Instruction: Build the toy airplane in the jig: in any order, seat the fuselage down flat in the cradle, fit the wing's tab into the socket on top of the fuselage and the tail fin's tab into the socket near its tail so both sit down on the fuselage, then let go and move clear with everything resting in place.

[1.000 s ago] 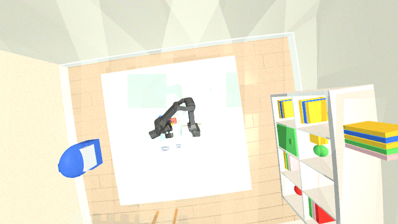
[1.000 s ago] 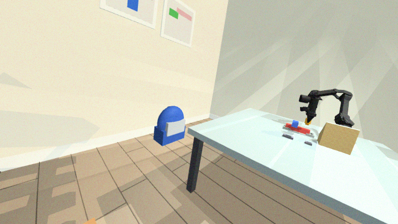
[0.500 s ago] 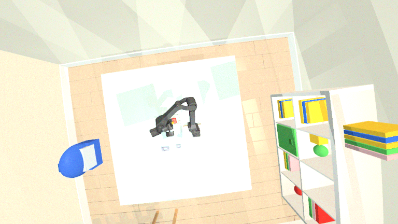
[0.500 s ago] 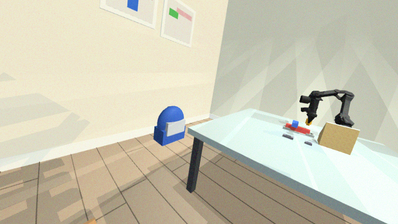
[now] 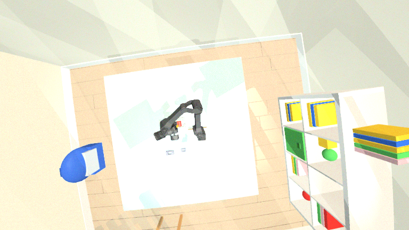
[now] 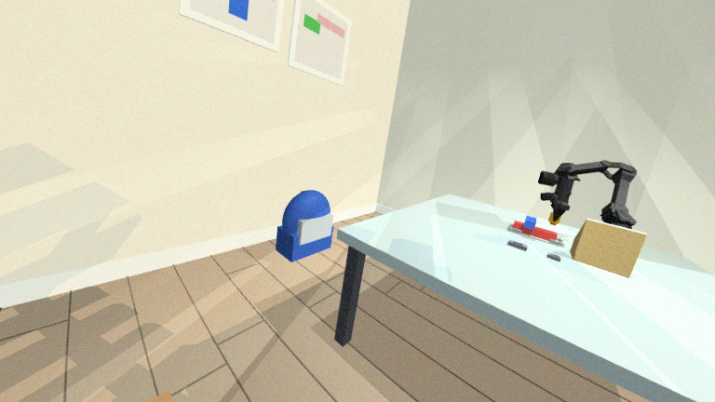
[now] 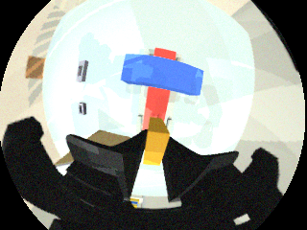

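Observation:
The red fuselage (image 5: 179,123) (image 6: 544,233) (image 7: 157,102) lies lengthwise in the pale cradle (image 6: 559,244). The blue wing (image 6: 530,221) (image 7: 162,74) sits crosswise on top of the fuselage; its tab and socket are hidden. My gripper (image 6: 557,219) (image 7: 153,133) is shut on the yellow-orange tail fin (image 6: 551,219) (image 7: 156,141). It holds the fin above the table, over or just beyond the tail end of the fuselage; the exact gap is unclear. The fin's tab cannot be made out.
Two small grey holders (image 5: 169,152) (image 5: 183,149) (image 6: 517,245) (image 6: 553,257) (image 7: 82,71) (image 7: 82,108) stand beside the cradle. A tan block-like panel (image 6: 609,247) (image 7: 107,138) stands near the arm's base and the tail end of the cradle.

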Controlling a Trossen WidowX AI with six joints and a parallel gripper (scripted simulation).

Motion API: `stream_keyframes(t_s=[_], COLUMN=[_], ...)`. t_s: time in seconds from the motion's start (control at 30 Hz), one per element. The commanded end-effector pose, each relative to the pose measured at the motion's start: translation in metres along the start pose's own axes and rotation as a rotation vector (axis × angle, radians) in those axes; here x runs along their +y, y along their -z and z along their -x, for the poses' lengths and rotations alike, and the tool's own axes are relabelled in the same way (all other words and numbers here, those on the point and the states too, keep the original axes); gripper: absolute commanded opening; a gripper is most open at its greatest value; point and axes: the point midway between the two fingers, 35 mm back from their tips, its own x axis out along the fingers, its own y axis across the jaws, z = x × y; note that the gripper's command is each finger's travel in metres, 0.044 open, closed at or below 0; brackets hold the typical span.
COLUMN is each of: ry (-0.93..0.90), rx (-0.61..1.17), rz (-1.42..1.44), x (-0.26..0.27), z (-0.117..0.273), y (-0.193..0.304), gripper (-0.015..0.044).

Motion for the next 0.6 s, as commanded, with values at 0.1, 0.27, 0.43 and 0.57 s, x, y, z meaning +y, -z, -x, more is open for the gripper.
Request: stream_keyframes(t_s=[0.1,0.27,0.43,0.57], ry=[0.004,0.004,0.004,0.003], rx=[-0.005,-0.005,-0.005,-0.006], rz=[-0.001,-0.001,-0.001,-0.001], x=[-0.0021,-0.0028,-0.0027,-0.0025], z=[0.0006,0.0007,-0.0017,-0.0082], y=[-0.0004,-0.0006,-0.0008,-0.0013], gripper=[0.0065,0.0065,0.0065,0.0065])
